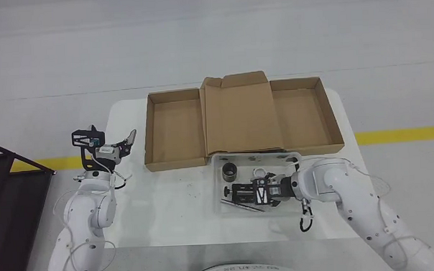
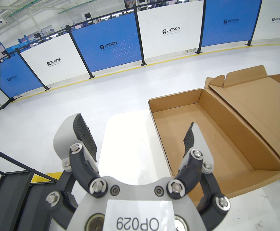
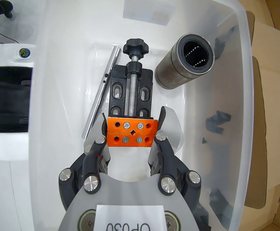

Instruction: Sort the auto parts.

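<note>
A small black vise with orange jaw blocks [image 3: 132, 131] lies in the clear plastic bin [image 3: 242, 109], next to a silver rod [image 3: 101, 91] and a grey cylindrical bearing [image 3: 184, 62]. My right gripper [image 3: 132, 123] is shut on the vise's orange blocks, one finger on each side. In the top view the right gripper [image 1: 258, 192] is inside the bin [image 1: 295, 207] by the vise [image 1: 242, 193] and the bearing [image 1: 230, 173]. My left gripper [image 2: 140, 133] hangs open and empty above the table's left part, near the cardboard box [image 2: 218, 135]; the top view shows this left gripper [image 1: 106, 145] as well.
The open cardboard box [image 1: 244, 120] with two side compartments and a raised middle flap lies behind the bin. A black rack [image 1: 7, 186] stands left of the white table [image 1: 162, 202]. Fence panels [image 2: 109, 46] stand across the floor.
</note>
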Available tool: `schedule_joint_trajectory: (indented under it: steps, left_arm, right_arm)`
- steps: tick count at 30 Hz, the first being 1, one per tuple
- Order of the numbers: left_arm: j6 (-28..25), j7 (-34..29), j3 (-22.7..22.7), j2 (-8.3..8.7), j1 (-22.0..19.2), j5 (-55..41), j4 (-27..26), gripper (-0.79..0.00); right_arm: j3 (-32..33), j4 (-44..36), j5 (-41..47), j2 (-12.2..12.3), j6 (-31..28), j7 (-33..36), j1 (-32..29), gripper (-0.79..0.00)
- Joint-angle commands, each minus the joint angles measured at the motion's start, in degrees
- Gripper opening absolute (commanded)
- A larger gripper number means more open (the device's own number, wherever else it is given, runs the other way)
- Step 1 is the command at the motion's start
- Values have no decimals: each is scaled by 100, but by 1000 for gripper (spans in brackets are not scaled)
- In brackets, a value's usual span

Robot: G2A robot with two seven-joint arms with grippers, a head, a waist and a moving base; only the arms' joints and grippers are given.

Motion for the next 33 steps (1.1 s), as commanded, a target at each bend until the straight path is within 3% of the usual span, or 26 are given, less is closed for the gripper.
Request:
schedule_joint_trajectory:
  steps: [1,13,26,33]
  left_arm:
    - [0,0,0,0,0,0,0,0]
    - [0,0,0,0,0,0,0,0]
    - [0,0,0,0,0,0,0,0]
    - [0,0,0,0,0,0,0,0]
  right_arm:
    - [96,-7,100,31,-11,-103,-39,-785]
    - [516,94,764,281,-11,-834,-188,-785]
    - [541,111,913,286,-11,-997,-203,-785]
    - [1166,-226,889,435,12,-1454,-352,-785]
